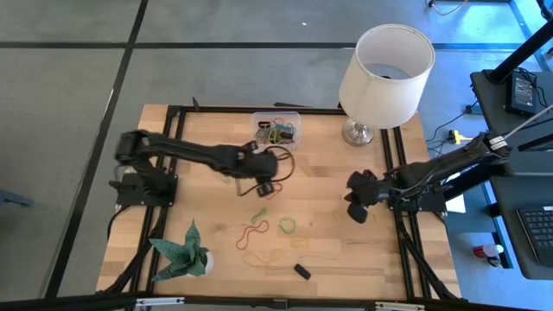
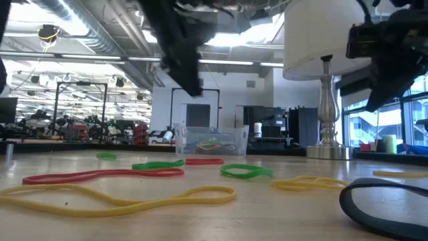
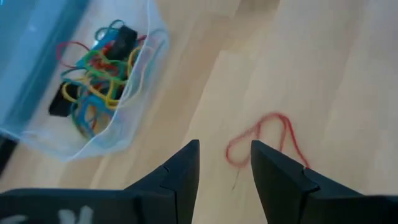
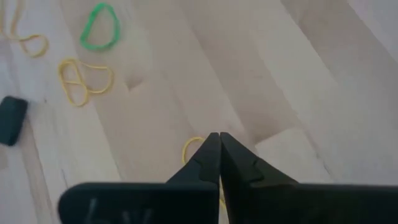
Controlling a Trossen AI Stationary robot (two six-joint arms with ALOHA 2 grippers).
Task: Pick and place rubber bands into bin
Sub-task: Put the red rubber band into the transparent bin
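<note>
The clear bin (image 1: 276, 131) stands at the table's far edge, with several coloured rubber bands (image 3: 99, 68) and black blocks inside. More rubber bands lie loose on the wood: two red ones (image 1: 252, 231), green ones (image 1: 286, 225) and yellow ones (image 1: 262, 257). My left gripper (image 3: 224, 149) hangs open above the table, just near of the bin, at mid-table (image 1: 264, 187). One red band (image 3: 267, 134) lies on the wood beyond its fingertips. My right gripper (image 4: 219, 135) is shut above the table's right side (image 1: 356, 210). A yellow band (image 4: 189, 149) lies on the wood partly behind its tips.
A white lamp (image 1: 384, 69) stands on its metal foot at the far right corner. A green potted plant (image 1: 186, 250) sits at the near left, and a black block (image 1: 301, 270) lies near the front edge. Bare wood stretches between the two grippers.
</note>
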